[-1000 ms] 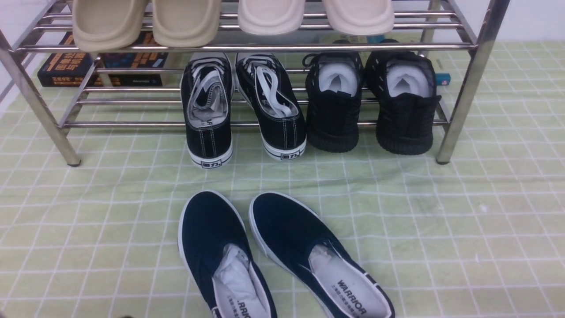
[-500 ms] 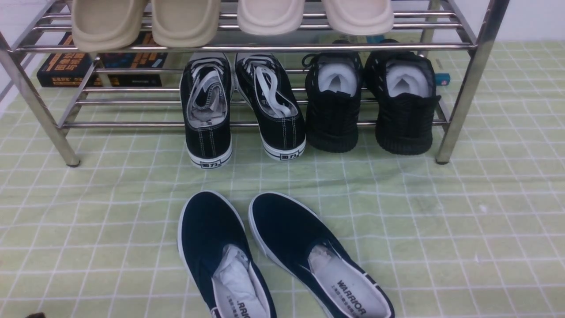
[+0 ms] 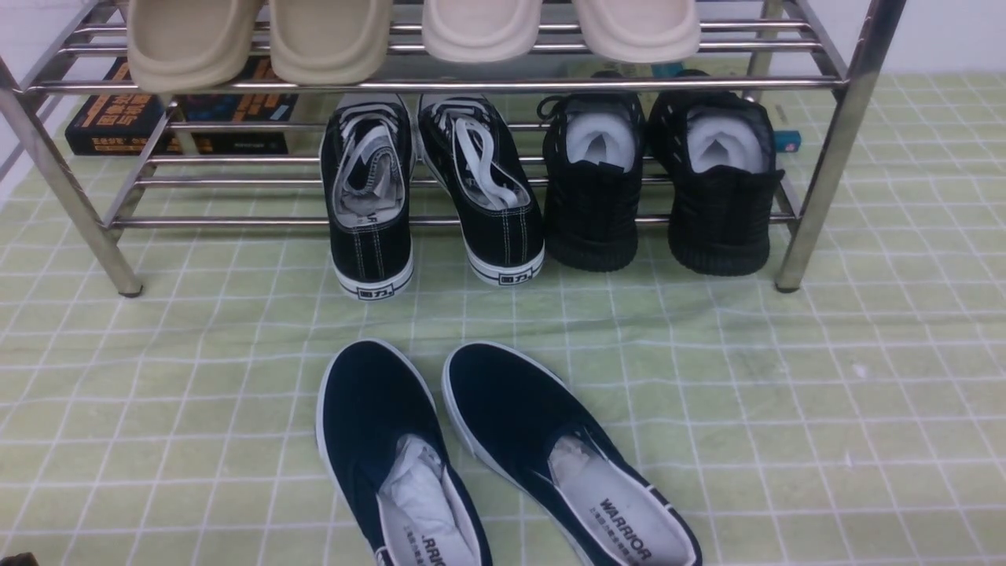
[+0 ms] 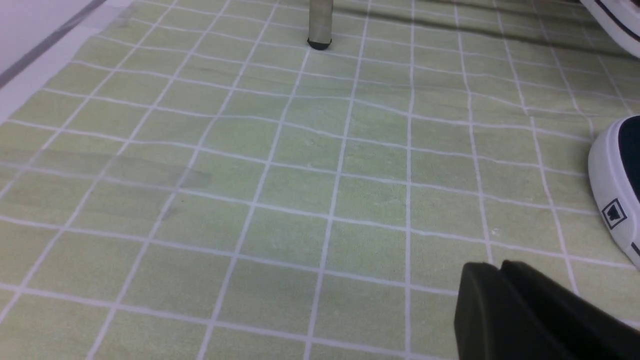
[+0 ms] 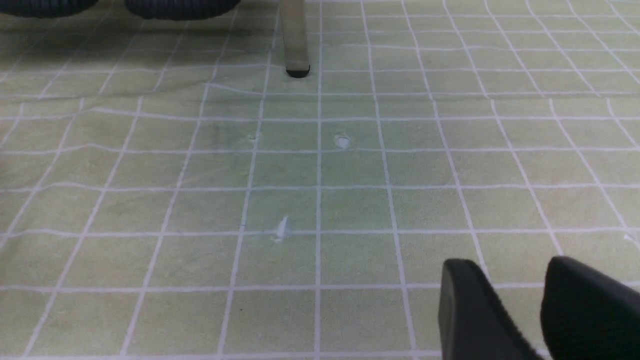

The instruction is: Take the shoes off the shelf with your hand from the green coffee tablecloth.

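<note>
The navy shoes are off the shelf and lie side by side on the green checked tablecloth covering the counter. In the front view they sit at 6 o'clock from the middle, toes towards the rack and heels towards the robot, with paper stuffing in both. On the lower tier, at 12 o'clock from them, the black lace-up sneakers and the black knit sneakers remain, their heels hanging over the front bar. Pale slippers sit on the top tier. The left claw hangs low over bare cloth with its fingers together and nothing between them. The right claw has its fingers apart and empty, over bare cloth near the rack's right foot. The removal itself looks complete, and both arms have already drawn back and are at rest. If they move again, each arm should lift before it travels, so that no finger catches the slightly wrinkled cloth and drags the pair out of line. The left arm needs the most care, because a white-soled toe shows just off to one side in its wrist view. Staying back towards 6 o'clock should also keep both arms away from the rack's legs and the overhanging heels.
</note>
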